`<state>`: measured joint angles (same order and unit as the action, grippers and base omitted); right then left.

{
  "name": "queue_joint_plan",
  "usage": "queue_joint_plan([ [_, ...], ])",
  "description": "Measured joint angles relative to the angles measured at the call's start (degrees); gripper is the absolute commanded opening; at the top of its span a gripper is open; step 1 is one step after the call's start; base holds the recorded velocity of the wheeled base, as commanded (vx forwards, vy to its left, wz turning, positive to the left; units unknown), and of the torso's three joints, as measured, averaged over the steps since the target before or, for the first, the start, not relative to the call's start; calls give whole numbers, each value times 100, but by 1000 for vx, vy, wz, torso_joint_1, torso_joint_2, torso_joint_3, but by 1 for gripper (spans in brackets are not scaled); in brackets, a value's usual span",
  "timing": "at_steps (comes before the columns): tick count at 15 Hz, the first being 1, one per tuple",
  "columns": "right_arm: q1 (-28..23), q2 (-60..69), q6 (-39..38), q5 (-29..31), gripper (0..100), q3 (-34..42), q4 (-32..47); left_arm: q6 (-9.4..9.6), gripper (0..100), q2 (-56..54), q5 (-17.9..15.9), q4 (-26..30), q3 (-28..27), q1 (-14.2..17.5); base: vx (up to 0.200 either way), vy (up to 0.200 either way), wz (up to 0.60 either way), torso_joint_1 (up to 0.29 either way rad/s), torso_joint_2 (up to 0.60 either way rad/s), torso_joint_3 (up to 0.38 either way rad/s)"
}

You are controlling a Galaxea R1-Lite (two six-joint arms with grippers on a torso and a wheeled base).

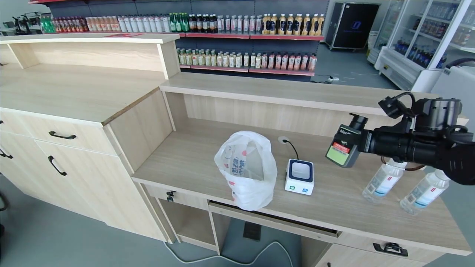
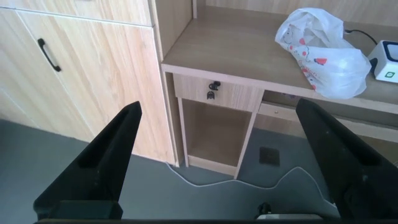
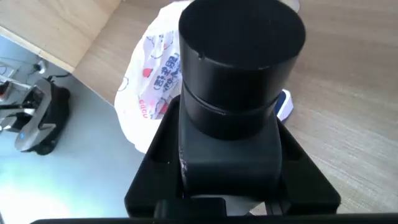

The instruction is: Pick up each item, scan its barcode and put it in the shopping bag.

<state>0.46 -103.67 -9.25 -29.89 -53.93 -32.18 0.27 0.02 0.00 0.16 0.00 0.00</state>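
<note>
As the black-capped bottle (image 1: 343, 147) hangs roughly upright over the counter (image 1: 334, 207), the right gripper (image 1: 363, 142) is clamped near its top, just right of the scanner (image 1: 299, 176), with the bag (image 1: 246, 170) beyond that. Two water bottles (image 1: 382, 181) stand beneath the arm. The left gripper (image 2: 217, 106) is held high beside the counter, fingers wide apart.
</note>
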Motion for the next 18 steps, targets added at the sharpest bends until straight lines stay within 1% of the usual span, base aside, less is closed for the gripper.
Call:
queue_joint_plan([
  [2,-139,-441,-73,-491,0,-382,279,-2,100,0,0,2,0,0,0,0,0,0,0,0],
  [6,-267,-1163,4,-631,0,-1162,378,0,100,0,0,2,0,0,0,0,0,0,0,0],
  [8,-261,-1438,617,-624,0,-1285,385,0,100,0,0,2,0,0,0,0,0,0,0,0],
  [9,-252,-1568,731,-624,0,-1300,394,0,100,0,0,2,0,0,0,0,0,0,0,0],
  [11,-206,-1775,749,-642,0,-1401,389,0,100,0,0,2,0,0,0,0,0,0,0,0],
  [14,-140,-1979,694,-963,0,-1613,477,0,100,0,0,2,0,0,0,0,0,0,0,0],
  [18,-41,-2175,731,-965,0,-1870,651,0,100,-2,0,2,0,0,0,0,0,0,0,0],
])
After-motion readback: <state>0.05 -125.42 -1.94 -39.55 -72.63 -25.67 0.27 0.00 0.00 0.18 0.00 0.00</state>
